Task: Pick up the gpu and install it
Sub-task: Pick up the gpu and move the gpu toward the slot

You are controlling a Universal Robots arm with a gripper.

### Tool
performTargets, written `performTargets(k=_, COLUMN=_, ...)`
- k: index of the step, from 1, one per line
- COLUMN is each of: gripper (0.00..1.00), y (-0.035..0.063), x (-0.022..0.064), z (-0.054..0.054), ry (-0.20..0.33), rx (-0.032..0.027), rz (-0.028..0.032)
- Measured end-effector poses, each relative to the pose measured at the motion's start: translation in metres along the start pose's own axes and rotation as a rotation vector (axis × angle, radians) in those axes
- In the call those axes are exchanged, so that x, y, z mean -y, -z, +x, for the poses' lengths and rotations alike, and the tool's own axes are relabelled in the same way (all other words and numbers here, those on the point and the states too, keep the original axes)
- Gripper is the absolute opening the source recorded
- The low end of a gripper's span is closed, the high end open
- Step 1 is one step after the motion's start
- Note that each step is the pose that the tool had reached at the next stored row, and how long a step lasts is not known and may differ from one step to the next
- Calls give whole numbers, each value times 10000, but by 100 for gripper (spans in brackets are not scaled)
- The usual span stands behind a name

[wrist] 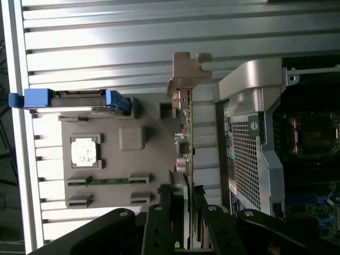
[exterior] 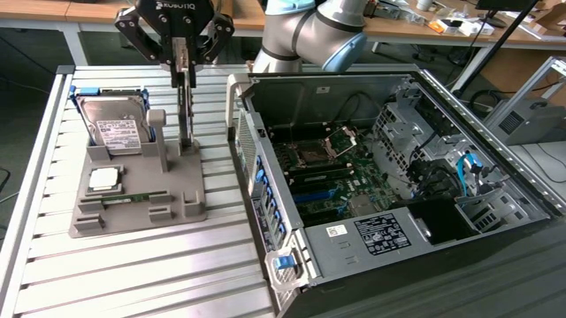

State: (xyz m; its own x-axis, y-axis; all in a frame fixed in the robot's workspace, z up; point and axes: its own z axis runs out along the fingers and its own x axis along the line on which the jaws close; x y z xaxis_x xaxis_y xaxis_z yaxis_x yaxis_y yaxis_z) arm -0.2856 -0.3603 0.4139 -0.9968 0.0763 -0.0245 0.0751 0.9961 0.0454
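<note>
**Gpu clamped upright at the fixture, gripper closed on its upper edge**

Arm pose: The arm [exterior: 309,30] enters from the far side of the exterior view, its grey joint housing above the rear of the computer case [exterior: 327,99]. The gripper [exterior: 181,65] hangs straight down over the far corner of the grey fixture [exterior: 132,215], on the exterior view's right side of it. Its jaws are drawn in partway and pinch the gpu [exterior: 185,109] from both faces. No gap shows between pads and board.

Surface and room: The fixture lies on a slatted aluminium tabletop [exterior: 132,285]. It also carries a hard drive [exterior: 115,129] leaning in blue rails, a processor [exterior: 103,177] and a RAM stick [exterior: 124,197]. The case lies open just beside the fixture, motherboard [exterior: 323,175] exposed, partly on a dark surface [exterior: 495,285]. Wood-topped workbenches [exterior: 415,30] with clutter stand behind.

Task item: The gpu stands on edge, long axis level, seen edge-on in the exterior view as a thin strip from fixture to gripper. In the wrist view its silver bracket [wrist: 188,66] sits at the end away from the gripper [wrist: 188,210], by the fixture's edge. Whether the lower edge is seated in the fixture or clear of it cannot be told.
</note>
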Motion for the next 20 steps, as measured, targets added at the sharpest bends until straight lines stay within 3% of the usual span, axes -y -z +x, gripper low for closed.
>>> performTargets(k=20, gripper=27, y=140, x=-6, z=-3, ry=0, rx=-1, rz=0)
